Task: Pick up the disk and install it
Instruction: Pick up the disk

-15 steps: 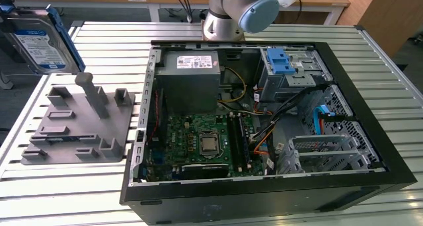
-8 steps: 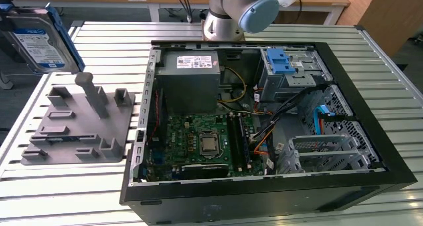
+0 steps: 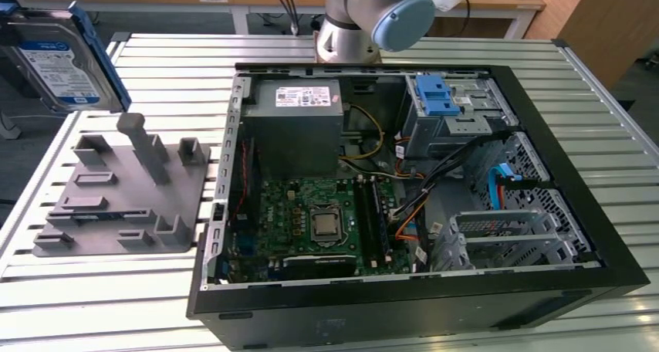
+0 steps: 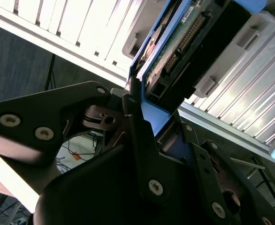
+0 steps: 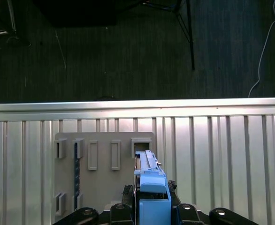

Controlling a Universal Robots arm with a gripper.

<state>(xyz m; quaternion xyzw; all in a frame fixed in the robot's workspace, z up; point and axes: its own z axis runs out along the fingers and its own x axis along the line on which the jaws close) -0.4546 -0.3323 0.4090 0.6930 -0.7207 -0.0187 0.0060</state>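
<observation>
Nearest, at the exterior view's right, open computer case (image 3: 412, 313) on the slatted table (image 3: 103, 306); left of it, grey fixture (image 3: 113, 205); farther, above that fixture, disk (image 3: 62, 59) held upright in the air, clamped by its blue frame in closed gripper (image 4: 154, 119)

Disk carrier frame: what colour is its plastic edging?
Blue: the carrier frame on the disk shows best in the first wrist view.

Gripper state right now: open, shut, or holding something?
Gripper: shut on the flat rectangular silver disk edged by a blue plastic carrier frame.
</observation>
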